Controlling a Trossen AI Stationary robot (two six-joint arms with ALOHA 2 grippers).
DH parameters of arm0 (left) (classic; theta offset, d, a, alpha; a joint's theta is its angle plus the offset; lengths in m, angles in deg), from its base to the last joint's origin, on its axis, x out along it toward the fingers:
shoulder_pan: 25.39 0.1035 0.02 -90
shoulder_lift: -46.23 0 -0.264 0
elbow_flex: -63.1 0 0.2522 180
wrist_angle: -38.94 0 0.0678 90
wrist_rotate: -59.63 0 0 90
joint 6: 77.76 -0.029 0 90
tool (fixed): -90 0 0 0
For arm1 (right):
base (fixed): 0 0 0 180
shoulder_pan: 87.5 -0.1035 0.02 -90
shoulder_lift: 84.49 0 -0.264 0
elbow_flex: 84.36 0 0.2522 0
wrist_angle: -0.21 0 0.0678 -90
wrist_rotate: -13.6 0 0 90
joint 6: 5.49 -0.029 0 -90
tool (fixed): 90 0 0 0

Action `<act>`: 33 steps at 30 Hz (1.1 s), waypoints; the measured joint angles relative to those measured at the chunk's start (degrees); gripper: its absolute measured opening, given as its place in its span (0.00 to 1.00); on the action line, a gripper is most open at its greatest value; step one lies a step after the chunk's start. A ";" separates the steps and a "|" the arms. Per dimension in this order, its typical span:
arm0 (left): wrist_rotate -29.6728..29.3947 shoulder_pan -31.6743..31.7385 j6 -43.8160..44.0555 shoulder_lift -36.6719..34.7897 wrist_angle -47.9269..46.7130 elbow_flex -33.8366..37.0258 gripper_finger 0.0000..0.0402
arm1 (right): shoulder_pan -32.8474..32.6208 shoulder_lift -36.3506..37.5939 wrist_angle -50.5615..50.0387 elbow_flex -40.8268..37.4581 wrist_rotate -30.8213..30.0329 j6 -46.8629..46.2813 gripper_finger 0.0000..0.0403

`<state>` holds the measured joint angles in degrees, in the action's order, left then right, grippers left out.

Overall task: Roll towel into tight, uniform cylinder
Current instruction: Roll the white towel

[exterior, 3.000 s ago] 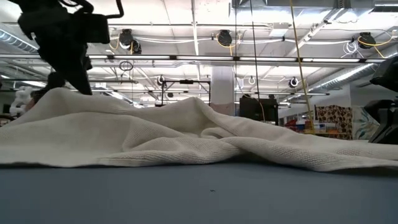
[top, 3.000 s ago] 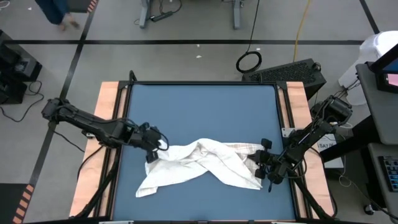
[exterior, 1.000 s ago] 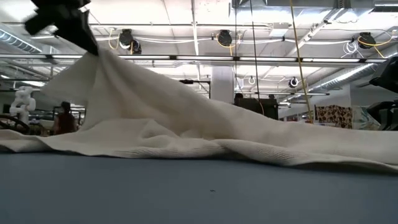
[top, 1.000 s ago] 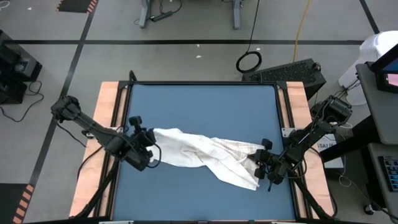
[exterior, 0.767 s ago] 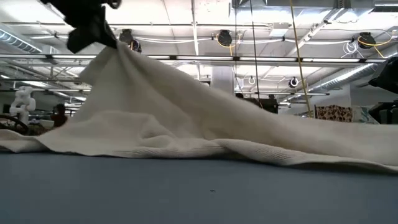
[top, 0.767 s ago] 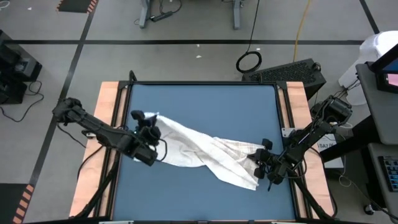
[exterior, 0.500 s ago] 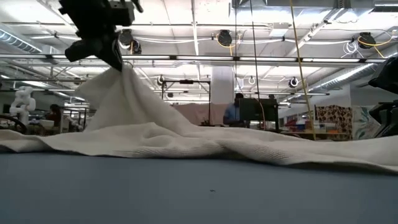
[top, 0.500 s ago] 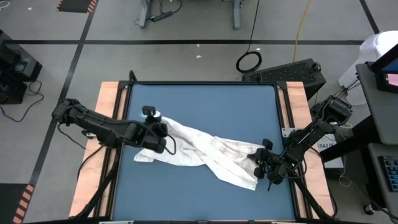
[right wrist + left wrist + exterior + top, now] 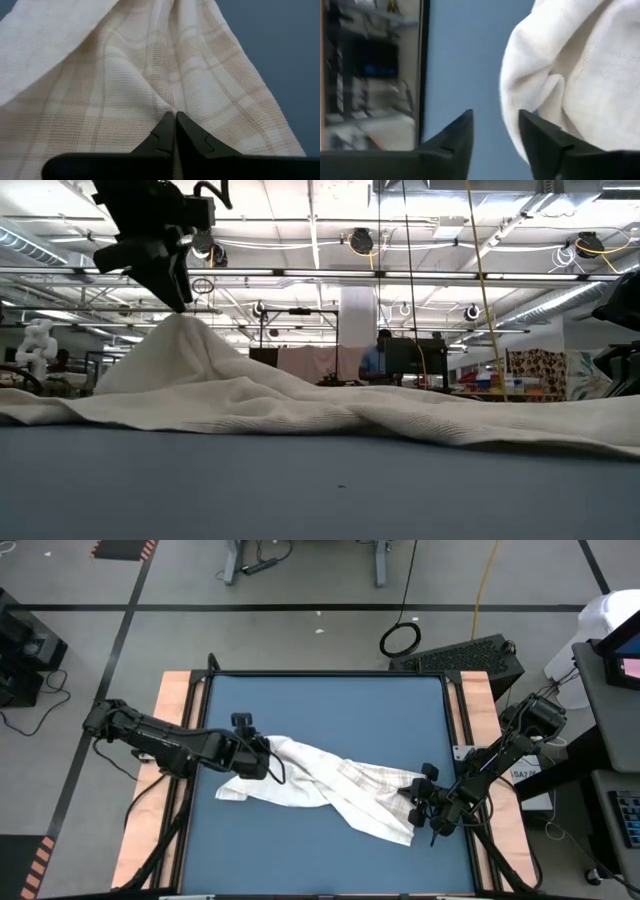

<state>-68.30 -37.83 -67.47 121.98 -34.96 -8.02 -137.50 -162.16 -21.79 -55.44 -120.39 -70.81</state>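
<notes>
Thin white checked cloth towel (image 9: 320,785) lies bunched across the blue worktop (image 9: 330,705), right gripper (image 9: 424,802) fingers pinching its right end as an anchor, left gripper (image 9: 262,753) fingers spread, apparently letting go to regrip.

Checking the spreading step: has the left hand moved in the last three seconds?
Yes. The left hand has shifted toward the mat's far edge, dragging that towel corner along; it now stands open.

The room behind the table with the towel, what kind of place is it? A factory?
Probably a big workshop or robot lab, not a home. The low view shows a high open ceiling with pipes and hanging lights, cables hanging down, and a person at a workstation far behind the towel.
</notes>
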 joint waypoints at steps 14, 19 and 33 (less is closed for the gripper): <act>11.51 -13.50 27.17 2.59 17.70 9.46 0.65 | -0.42 -0.04 0.18 0.00 -0.05 0.10 0.01; 11.29 -17.09 32.06 6.36 32.02 15.50 0.65 | -1.87 -0.53 0.24 0.00 -0.65 -0.02 0.01; 25.25 -24.89 43.83 14.20 34.08 15.24 0.62 | -6.35 -1.25 -0.32 0.04 -0.38 0.35 0.01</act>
<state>-43.05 -62.72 -23.64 136.17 -0.88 7.21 -143.86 -163.41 -22.11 -55.41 -120.77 -70.46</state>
